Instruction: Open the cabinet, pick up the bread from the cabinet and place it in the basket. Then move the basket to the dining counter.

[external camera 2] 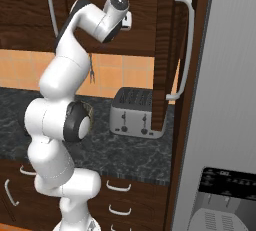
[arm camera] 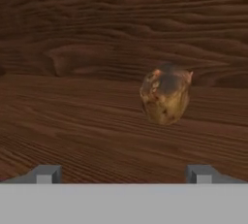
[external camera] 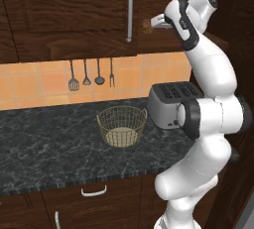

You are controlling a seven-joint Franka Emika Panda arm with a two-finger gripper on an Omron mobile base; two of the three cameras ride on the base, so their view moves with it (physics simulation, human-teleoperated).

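The bread (arm camera: 165, 96), a small brown crusty lump, lies on the wooden shelf inside the cabinet (external camera: 74, 10), a little right of centre in the hand view. My gripper (arm camera: 123, 174) is open, its fingertips (arm camera: 46, 173) spread wide just short of the bread and touching nothing. From the left base view the hand (external camera: 158, 21) reaches into the cabinet beside the bread (external camera: 147, 25). The cabinet's right door (external camera 2: 167, 50) stands swung open. The wire basket (external camera: 121, 125) sits empty on the black counter below. The dining counter is out of view.
A silver toaster (external camera: 171, 104) stands right of the basket, under the open door. Utensils (external camera: 92, 74) hang on the orange tiled wall. A grey fridge (external camera 2: 225, 100) closes the right side. Drawers (external camera: 94, 192) run below the black counter (external camera: 49, 143).
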